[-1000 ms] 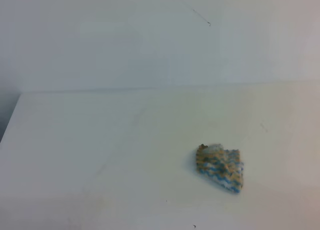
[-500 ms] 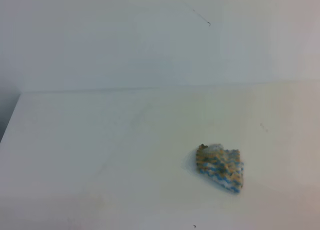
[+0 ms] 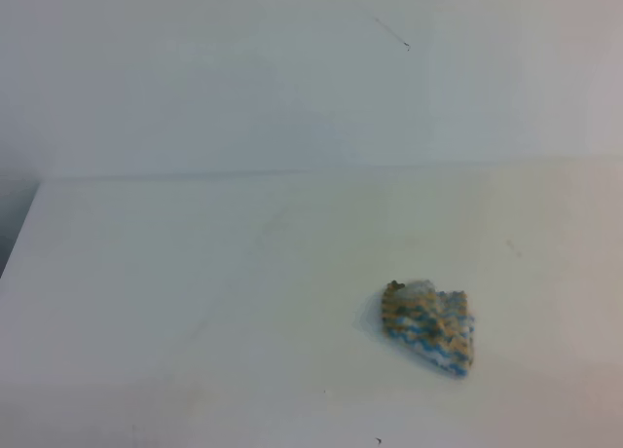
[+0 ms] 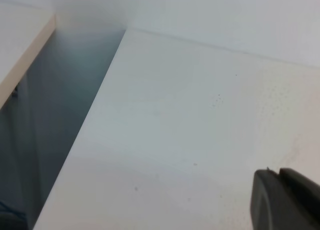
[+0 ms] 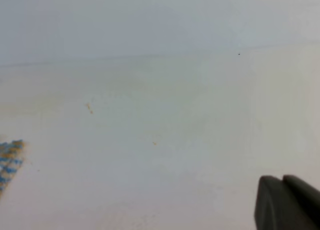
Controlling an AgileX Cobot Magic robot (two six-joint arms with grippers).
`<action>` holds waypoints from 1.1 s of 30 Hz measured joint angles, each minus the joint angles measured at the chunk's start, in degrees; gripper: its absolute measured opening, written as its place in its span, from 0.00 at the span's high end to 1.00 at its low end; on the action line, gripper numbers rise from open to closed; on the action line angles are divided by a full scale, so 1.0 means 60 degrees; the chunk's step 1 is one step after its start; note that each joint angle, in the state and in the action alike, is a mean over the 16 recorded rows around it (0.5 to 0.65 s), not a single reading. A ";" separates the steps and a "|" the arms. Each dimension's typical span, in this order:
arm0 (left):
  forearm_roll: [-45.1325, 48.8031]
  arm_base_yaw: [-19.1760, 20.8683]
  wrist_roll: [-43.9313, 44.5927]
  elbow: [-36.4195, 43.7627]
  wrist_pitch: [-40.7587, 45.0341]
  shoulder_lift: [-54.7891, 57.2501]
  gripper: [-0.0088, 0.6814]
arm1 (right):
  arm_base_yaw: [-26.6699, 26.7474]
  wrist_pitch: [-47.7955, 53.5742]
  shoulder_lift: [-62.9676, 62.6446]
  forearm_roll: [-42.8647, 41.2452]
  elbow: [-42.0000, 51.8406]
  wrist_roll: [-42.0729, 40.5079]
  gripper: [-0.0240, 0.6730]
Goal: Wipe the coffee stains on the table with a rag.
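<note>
On the white table [image 3: 195, 263], right of centre and toward the near edge in the high view, lies the rag [image 3: 429, 326], bunched into a rumpled wedge with its blue, white and tan zigzag stripes showing. It lies alone on the tabletop, with neither arm in that view. Behind the table stands a white wall [image 3: 195, 78] carrying a thin dark scratch [image 3: 392, 33] near the top.

No brown blotch shows anywhere from above; the surface looks plain, with a few tiny dark specks. The right wrist view adds what the high view misses: a couple of small amber flecks [image 5: 90, 108] on the table in front of the camera, and one striped corner of the rag at the far left edge. The right gripper [image 5: 283, 186] appears only as two dark fingertips in the bottom right corner, pressed together with nothing between them, well apart from the rag.

The left wrist view shows a different part: the table's left edge, a shadowed gap [image 4: 55, 115] beside it, and a pale ledge [image 4: 22, 45] beyond the gap. The rag does not appear there. The left gripper [image 4: 279, 177] shows as dark fingertips in the bottom right corner, close against each other, holding nothing; only a thin seam separates them, so it looks closed.

No brand, label or writing can be read in any view.
</note>
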 joint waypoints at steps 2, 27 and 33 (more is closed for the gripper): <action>0.0000 0.0000 0.0000 0.0000 0.0000 0.0017 0.99 | 0.0000 0.0000 0.0000 0.0000 0.0000 0.0000 0.97; 0.0000 0.0001 0.0000 0.0000 0.0000 -0.0034 0.99 | 0.0000 0.0000 0.0000 0.0000 0.0000 0.0000 0.97; 0.0000 0.0001 0.0000 0.0000 0.0000 -0.0034 0.99 | 0.0000 0.0000 0.0000 0.0000 0.0000 0.0000 0.97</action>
